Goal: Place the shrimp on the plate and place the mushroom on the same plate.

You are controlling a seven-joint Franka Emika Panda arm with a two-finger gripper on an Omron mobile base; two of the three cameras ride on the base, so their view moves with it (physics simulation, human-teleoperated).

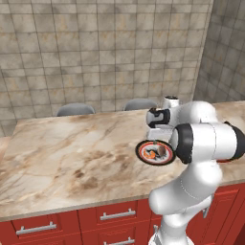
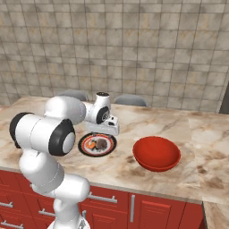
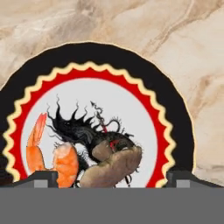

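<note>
Wide-open, empty tool (image 3: 112, 178) just above shrimp (image 3: 52, 158) and mushroom (image 3: 114, 164) on plate (image 3: 131, 65); red bowl (image 2: 156, 153) right, on tabletop (image 1: 72, 148).

The white arm rises from the base, bends at a dark elbow joint and reaches forward, its hand pointing down. The gripper (image 3: 112, 177) hangs low with its jaws spread wide and nothing between them; the dark fingertips (image 3: 41, 177) stand far apart at either side of the hand view.
</note>
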